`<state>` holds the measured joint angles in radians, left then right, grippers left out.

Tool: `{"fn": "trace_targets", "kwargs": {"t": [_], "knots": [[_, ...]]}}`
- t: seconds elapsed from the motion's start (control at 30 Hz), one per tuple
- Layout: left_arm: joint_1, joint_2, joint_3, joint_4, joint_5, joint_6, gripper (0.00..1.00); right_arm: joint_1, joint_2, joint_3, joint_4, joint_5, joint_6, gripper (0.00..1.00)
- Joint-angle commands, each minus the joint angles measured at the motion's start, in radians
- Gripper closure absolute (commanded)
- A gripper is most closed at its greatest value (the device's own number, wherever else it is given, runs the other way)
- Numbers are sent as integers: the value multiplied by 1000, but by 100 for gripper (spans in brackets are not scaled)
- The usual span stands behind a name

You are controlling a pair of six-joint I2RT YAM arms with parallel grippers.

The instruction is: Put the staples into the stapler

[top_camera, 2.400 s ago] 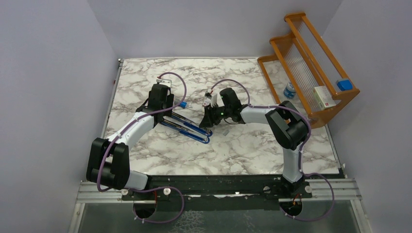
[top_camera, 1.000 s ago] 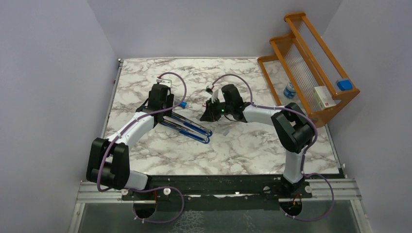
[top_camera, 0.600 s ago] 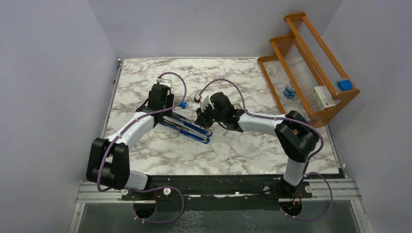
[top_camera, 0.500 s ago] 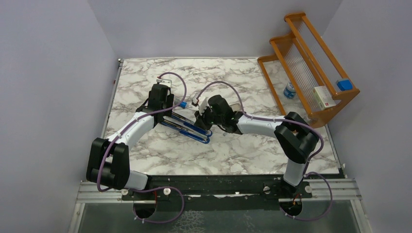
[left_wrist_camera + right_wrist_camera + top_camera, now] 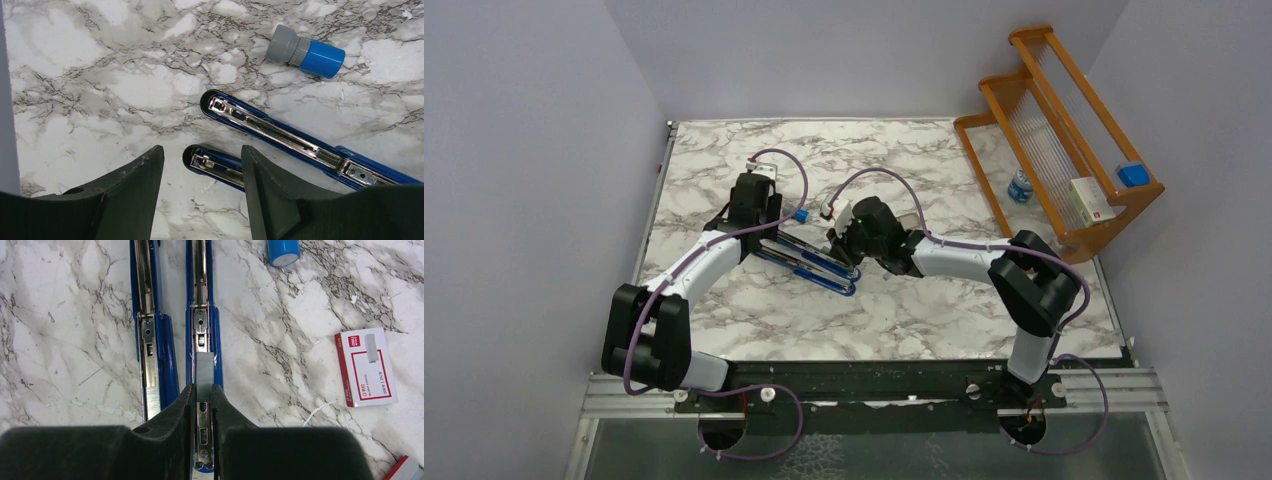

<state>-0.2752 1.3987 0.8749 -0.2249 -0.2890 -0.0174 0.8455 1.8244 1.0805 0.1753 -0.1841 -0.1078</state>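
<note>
Right wrist view: the right gripper pinches the staple strip narrowly by its long sides. The strip juts ahead of the fingertips over the stapler channel. It is probably light, slippery and snaps easily. The left gripper stands half open, straddling one stapler tip.

1. I see a grey, blue-capped cylinder lying on the marble table.
2. A wooden rack stands far right, with a small bottle at its lowest step and a blue block on another shelf.
</note>
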Motion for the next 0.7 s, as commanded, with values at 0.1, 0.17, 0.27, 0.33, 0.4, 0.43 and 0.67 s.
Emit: {"fn": "trace_targets", "kwargs": {"t": [0.1,0.17,0.27,0.33,0.4,0.43,0.67], "knots": [[-2,-18,18,19,-10,4,39,10,4,7,-33,11,-18,84],[-2,-19,18,19,-10,4,39,10,7,8,-39,10,-18,84],[-2,-21,19,19,-10,4,39,10,13,12,-45,3,-12,84],[-2,-21,18,18,-10,4,39,10,13,11,-44,2,-9,84],[-2,-20,18,19,-10,5,39,10,14,12,-47,3,-8,84],[-2,-20,18,19,-10,5,39,10,16,12,-48,3,-7,84],[-2,-22,18,19,-10,5,39,10,29,21,-60,-11,0,84]]}}
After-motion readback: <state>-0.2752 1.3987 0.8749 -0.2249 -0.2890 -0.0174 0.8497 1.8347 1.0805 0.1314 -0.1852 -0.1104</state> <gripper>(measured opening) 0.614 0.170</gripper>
